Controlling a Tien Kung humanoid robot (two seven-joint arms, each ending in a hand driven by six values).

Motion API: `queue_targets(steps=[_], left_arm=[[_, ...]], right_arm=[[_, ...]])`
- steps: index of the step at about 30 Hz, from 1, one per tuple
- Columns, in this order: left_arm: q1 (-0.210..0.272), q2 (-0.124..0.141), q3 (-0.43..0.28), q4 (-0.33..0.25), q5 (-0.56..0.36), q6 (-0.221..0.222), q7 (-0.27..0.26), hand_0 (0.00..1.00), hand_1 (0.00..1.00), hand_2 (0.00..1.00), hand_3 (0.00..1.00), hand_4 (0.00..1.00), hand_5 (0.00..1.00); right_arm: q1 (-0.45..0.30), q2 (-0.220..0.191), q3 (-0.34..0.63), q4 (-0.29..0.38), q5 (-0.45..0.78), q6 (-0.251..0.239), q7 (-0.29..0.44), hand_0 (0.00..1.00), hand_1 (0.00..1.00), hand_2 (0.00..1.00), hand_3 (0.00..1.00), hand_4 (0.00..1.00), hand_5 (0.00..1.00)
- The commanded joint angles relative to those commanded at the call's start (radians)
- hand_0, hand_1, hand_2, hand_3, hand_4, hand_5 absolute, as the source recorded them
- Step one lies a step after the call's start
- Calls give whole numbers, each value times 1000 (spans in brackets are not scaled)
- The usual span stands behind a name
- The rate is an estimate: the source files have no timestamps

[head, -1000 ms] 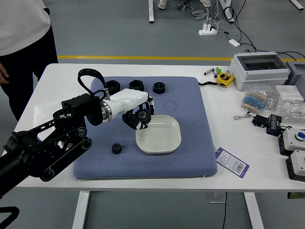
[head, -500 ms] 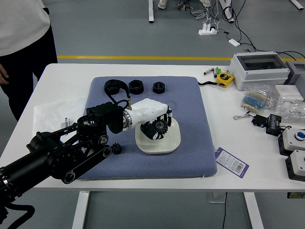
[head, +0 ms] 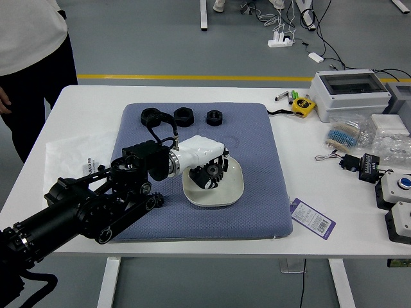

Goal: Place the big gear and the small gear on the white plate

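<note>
While its arm [head: 70, 212] crosses the tabletop's [head: 359, 221] near-left corner, the left robot hand [head: 199, 160] grips the big gear [head: 214, 170] over the white plate [head: 221, 196].

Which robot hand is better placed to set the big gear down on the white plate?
Left, I'd say: the left robot hand holds the big gear over the white plate, while the right robot hand is out of view.

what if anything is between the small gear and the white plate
Only blue mat shows between the small gear and the white plate. Above, the left hand holds the big gear over the plate, and its forearm partly covers the small gear.
</note>
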Motion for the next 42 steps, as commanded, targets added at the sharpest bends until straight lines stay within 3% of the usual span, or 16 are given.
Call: queue_targets(steps=[2,3,8,9,14,15,20,21,30,37,42], left_arm=[[-1,-6,0,17,5,5,-3,280,365,409,454,543,2],[-2,-7,1,22,6,5,-4,289,385,434,483,661,2],[-5,-10,5,36,10,2,-5,289,385,434,483,661,2],[-6,-12,5,40,12,2,-6,312,432,491,534,859,66],[-10,-14,4,54,15,1,-13,312,432,491,534,859,66],[-10,-14,3,55,14,0,-14,373,482,526,556,998,192],[-11,-11,7,55,0,-18,-14,373,482,526,556,998,192],[-11,-11,8,56,-2,-20,-15,409,530,558,575,998,264],[-12,-7,-2,55,-1,-19,-20,412,539,569,584,998,283],[-6,15,-63,-7,22,-32,-10,414,546,583,594,998,319],[-1,54,-107,-75,34,-64,16,415,547,587,595,998,327]], right_arm=[[0,0,0,0,-1,0,0,651,653,731,583,848,685],[0,0,0,0,-1,-1,0,650,653,731,584,849,685],[1,-1,-1,0,2,0,1,650,653,731,584,849,685],[1,-1,-3,0,5,0,3,651,653,731,583,849,685],[4,-1,-7,0,13,0,6,651,653,731,583,849,685],[4,-2,-7,0,14,0,6,650,653,732,583,849,685],[6,-2,-9,-1,19,0,8,650,653,732,583,849,685],[7,-2,-10,-1,21,-1,9,650,652,732,584,849,684],[10,-2,-10,-2,19,0,9,650,652,732,584,849,684],[8,-2,-9,-2,19,-1,9,650,652,731,583,849,685],[6,-1,-11,-3,24,-1,11,649,652,730,584,849,684]])
